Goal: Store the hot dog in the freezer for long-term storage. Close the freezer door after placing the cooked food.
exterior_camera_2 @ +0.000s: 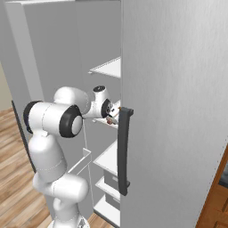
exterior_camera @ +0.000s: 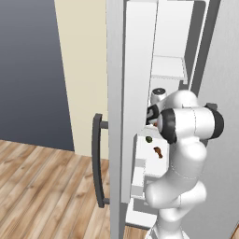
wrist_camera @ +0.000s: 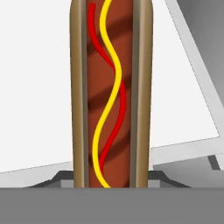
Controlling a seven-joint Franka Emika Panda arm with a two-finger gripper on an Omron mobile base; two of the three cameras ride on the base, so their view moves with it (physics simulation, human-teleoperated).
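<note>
The hot dog (wrist_camera: 111,96), a red-brown sausage in a tan bun with yellow and red squiggles, runs upright through the hand view, right in front of the camera. My gripper (exterior_camera_2: 114,115) is shut on it; the fingertips are hidden behind the bun. The arm reaches into the freezer (exterior_camera: 168,65), and the hot dog hangs over a white shelf (wrist_camera: 35,87) at mid height. The freezer door (exterior_camera: 115,56) stands wide open on the left, with its dark bar handle (exterior_camera: 98,158) facing outward and white bins on its inner side.
A small green round item (exterior_camera: 148,138) and a dark brown lump (exterior_camera: 158,151) lie on a shelf below my hand. The plain grey fridge door (exterior_camera_2: 178,111) with its dark handle (exterior_camera_2: 124,151) stands shut close on the right. More white shelves (exterior_camera_2: 109,67) sit above and below.
</note>
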